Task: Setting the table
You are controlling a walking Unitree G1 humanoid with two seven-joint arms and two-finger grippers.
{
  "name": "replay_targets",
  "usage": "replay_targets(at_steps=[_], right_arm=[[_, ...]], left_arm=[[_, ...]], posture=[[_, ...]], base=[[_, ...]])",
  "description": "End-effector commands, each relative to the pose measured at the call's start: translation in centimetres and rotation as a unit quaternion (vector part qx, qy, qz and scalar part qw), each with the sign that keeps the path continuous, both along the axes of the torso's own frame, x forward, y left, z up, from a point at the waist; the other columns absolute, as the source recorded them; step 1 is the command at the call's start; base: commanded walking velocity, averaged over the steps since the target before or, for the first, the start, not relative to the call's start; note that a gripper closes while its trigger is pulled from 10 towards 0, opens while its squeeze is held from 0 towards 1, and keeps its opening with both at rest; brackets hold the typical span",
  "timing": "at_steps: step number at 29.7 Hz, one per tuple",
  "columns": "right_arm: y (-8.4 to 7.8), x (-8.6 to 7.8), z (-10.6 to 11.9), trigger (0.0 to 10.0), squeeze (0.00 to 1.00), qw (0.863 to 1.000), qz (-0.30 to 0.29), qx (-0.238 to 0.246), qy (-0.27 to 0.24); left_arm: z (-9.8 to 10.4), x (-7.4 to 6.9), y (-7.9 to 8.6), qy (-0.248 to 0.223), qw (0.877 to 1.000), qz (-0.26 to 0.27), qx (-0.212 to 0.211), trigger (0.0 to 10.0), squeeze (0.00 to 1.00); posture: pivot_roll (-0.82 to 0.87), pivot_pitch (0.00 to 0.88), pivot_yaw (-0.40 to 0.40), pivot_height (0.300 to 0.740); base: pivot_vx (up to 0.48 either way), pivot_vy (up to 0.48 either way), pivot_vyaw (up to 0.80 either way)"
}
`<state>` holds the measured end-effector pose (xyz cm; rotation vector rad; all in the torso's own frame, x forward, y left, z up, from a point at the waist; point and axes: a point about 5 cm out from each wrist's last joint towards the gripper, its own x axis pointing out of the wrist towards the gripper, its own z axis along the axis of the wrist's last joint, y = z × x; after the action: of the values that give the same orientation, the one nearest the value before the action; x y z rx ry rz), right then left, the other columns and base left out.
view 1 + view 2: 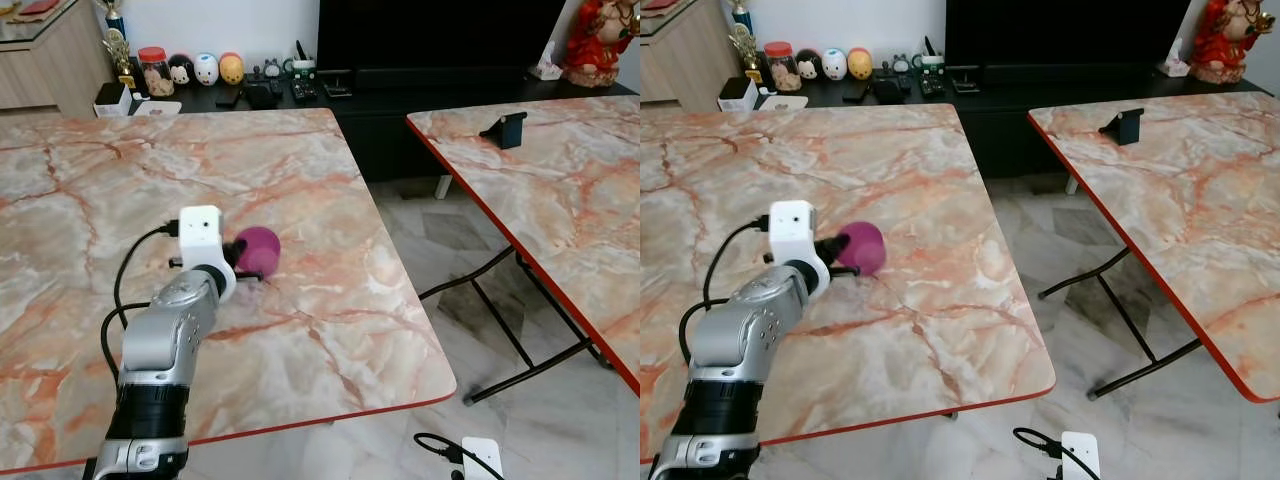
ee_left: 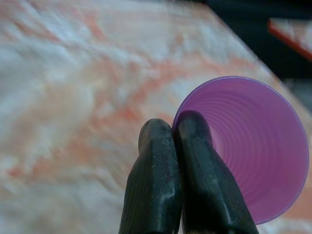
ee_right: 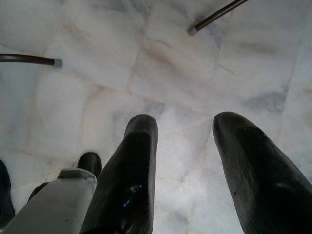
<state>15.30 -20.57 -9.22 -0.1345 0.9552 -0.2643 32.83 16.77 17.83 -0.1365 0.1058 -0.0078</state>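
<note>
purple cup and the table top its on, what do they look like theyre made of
Purple cup: probably thin plastic, slightly translucent and glossy, with fine rings moulded round the inside. The left gripper pinches its rim.
Table top: marble-look surface, pink and cream with orange veins and a soft sheen. The thin red edge suggests a printed laminate rather than stone, though that is uncertain.

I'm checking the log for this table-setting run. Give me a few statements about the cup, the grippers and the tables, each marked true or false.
1. The left gripper pinches the rim of the purple plastic cup. True.
2. The purple plastic cup stands on the right-hand marble-patterned table. False: it is at the left marble-patterned table.
3. The right gripper is open above the pale tiled floor. True.
4. The right gripper holds a plate. False: it holds nothing.
</note>
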Motion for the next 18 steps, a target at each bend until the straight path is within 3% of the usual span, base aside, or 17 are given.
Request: replay_targets(at_steps=[1,6,13,18], right_arm=[[-0.1,0.1,0.1,10.0,0.00,1.000,-0.003,-0.003,-0.004],[-0.3,0.1,0.2,10.0,0.00,1.000,-0.005,-0.001,-0.011],[-0.5,0.3,0.2,10.0,0.00,1.000,-0.014,0.000,-0.016],[-0.5,0.3,0.3,10.0,0.00,1.000,-0.015,0.001,-0.017]], left_arm=[[0.8,-0.3,0.8,-0.040,0.999,0.016,0.001,10.0,0.00],[-0.1,-1.5,2.7,-0.086,0.993,0.053,0.061,10.0,0.00],[-2.2,-3.7,3.6,-0.111,0.984,0.055,0.130,10.0,0.00],[-2.4,-4.0,3.8,-0.121,0.979,0.059,0.152,10.0,0.00]], posture=[[0.13,0.000,-0.063,0.728],[0.13,0.000,-0.066,0.728],[0.13,0.000,-0.072,0.728],[0.14,0.000,-0.075,0.728]], base=[[0.000,0.000,0.00],[0.000,0.000,0.00],[0.000,0.000,0.00],[0.000,0.000,0.00]])
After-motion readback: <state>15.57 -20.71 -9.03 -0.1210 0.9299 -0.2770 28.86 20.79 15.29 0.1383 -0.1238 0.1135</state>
